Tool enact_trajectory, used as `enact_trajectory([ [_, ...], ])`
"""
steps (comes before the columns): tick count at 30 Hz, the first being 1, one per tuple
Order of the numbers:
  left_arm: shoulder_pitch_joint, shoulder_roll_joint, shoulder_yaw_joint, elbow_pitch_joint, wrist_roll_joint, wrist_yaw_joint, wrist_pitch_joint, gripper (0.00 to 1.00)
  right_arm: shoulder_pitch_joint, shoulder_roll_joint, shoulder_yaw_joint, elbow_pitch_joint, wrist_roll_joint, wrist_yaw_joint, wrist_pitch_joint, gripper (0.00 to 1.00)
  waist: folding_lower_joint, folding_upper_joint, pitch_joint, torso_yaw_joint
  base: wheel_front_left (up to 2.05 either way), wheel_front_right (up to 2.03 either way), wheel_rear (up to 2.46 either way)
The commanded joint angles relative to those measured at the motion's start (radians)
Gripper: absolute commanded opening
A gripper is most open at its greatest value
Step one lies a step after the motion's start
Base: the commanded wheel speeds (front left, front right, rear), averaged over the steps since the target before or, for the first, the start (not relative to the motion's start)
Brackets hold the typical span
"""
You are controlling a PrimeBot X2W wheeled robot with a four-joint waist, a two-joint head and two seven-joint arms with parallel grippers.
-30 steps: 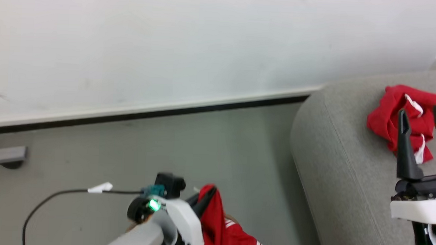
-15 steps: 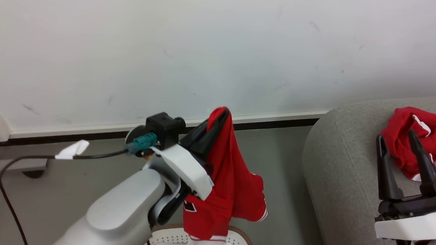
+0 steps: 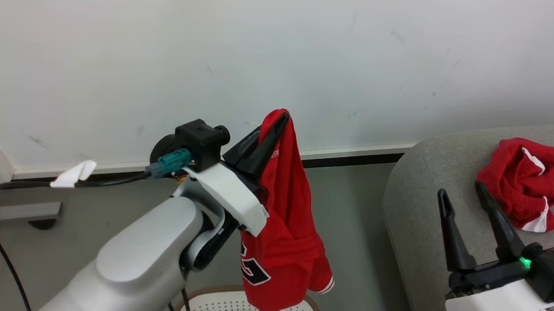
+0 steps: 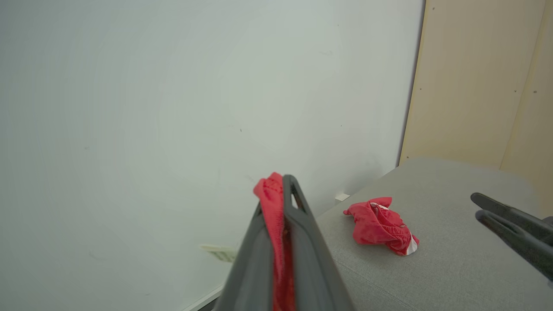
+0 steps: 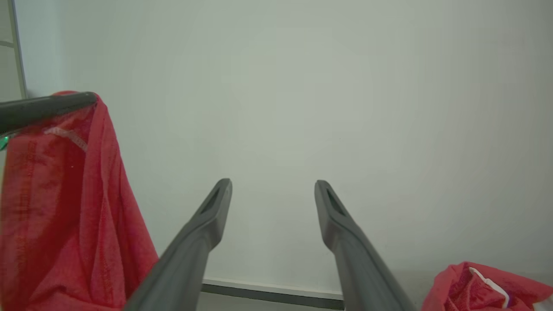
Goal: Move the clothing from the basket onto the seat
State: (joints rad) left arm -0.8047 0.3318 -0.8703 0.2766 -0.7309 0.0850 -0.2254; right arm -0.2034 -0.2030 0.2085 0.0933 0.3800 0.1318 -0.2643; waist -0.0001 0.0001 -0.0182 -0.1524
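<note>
A red garment [image 3: 283, 230] with dark lettering and white striped trim hangs from my left gripper [image 3: 278, 120], which is shut on its top edge, high above the basket [image 3: 233, 301]. The pinched red cloth [image 4: 274, 207] shows between the left fingers in the left wrist view. A second, crumpled piece of red clothing [image 3: 526, 185] lies on the grey seat [image 3: 424, 204]. My right gripper [image 3: 462, 194] stands open over the seat, just left of that heap, holding nothing. In the right wrist view my open right gripper [image 5: 273, 188] faces the wall, with the hanging garment [image 5: 65, 207] at its left.
A white wall with a dark baseboard [image 3: 351, 158] runs behind. Grey floor [image 3: 348, 233] lies between the basket and the seat. A black cable [image 3: 1, 251] trails from my left wrist. A beige panel [image 4: 479, 82] stands behind the seat.
My left gripper has risen with the red garment, lifting it out of the basket until it hangs free. The head camera tilted up. The right gripper has drawn back left of the heap.
</note>
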Motion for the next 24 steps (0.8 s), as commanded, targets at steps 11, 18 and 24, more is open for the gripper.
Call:
enact_trajectory([
  [11, -0.015, -0.016, -0.020, 0.005, 0.007, -0.004, 0.015, 0.00, -0.057, -0.063, 0.272, 0.056, 0.010, -0.002, 0.000, 1.00, 0.0001, -0.0001, 0.002, 0.027, 0.00, 0.00, 0.00],
  [18, -0.032, -0.047, -0.051, 0.020, 0.017, -0.023, 0.018, 0.00, -0.149, -0.055, 0.411, 0.170, 0.053, -0.002, 0.000, 1.00, 0.0001, -0.0001, 0.000, 0.071, 0.00, 0.00, 0.00],
  [24, -0.048, -0.078, -0.080, 0.031, 0.020, -0.041, 0.027, 0.00, -0.234, -0.041, 0.530, 0.279, 0.096, -0.002, 0.000, 1.00, 0.0001, -0.0001, -0.007, 0.122, 0.00, 0.00, 0.00],
])
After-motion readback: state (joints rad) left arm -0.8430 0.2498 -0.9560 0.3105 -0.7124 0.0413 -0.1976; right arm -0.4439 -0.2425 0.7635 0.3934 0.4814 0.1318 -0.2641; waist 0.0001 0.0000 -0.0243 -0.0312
